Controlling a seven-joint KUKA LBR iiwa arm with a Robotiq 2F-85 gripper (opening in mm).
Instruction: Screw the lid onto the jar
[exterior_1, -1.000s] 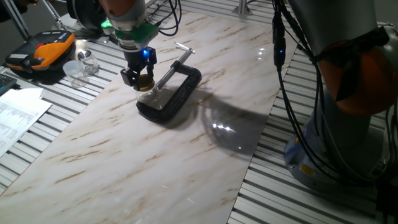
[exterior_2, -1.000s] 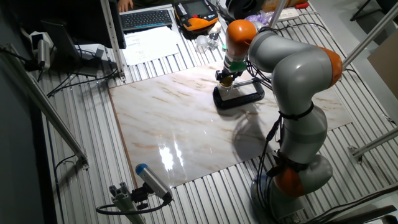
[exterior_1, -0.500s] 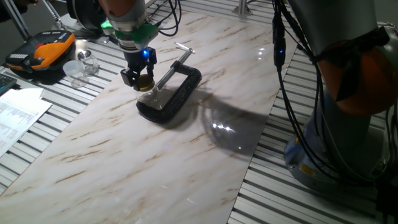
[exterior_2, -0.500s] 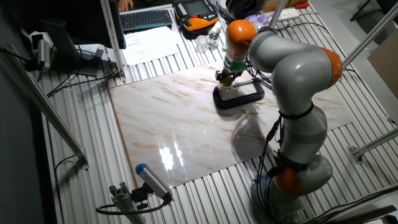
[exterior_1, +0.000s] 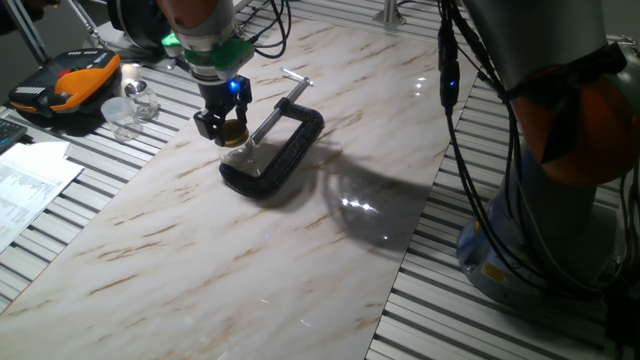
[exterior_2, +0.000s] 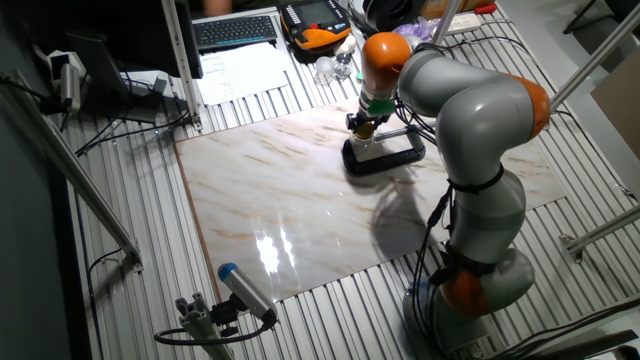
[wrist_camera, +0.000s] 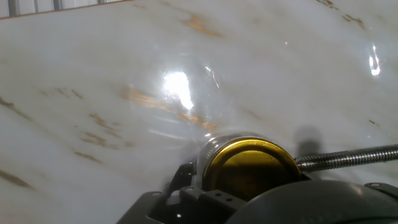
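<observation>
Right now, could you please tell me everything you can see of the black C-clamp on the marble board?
The black C-clamp lies flat on the marble board, a thick dark frame with a silver threaded screw and a small crossbar handle at its far end. It looks like metal. The jar stands in its opening, with the gold lid on top and the gripper closed around that lid. Whether the screw tip presses the glass I cannot tell.

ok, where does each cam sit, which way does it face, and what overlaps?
One fixed view: above the table's side, looking down across the marble at the clamp; gripper and arm base show.
Other fixed view: high, at an angle to the first, looking down at the whole table; full arm shows.
Hand view: on the hand, facing down at the lid; only the hand's housing and fingers show.
Shared: all see the clamp's screw and marble.
</observation>
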